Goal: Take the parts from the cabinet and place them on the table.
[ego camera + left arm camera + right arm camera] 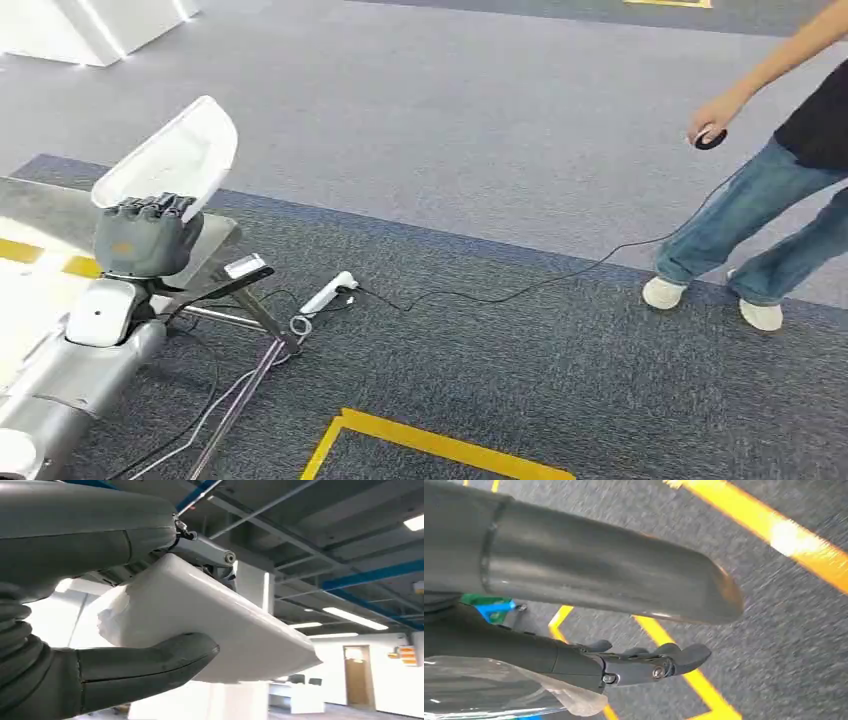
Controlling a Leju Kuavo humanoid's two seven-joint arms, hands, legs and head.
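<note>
White plastic part (170, 155) sits clamped in my left hand (147, 235), raised at 9 o'clock over the table (40, 215) edge. Right hand (644, 662): fingers look loosely curled; it is empty. Person (770, 190) at 2 o'clock holds a corded controller (710, 139).

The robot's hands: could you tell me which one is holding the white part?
The left hand grips the white part; the right hand hangs over carpet without it.

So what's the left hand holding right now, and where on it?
The left hand holds the white part at one end, fingers over one face, thumb under the other. The rest sticks out free.
</note>
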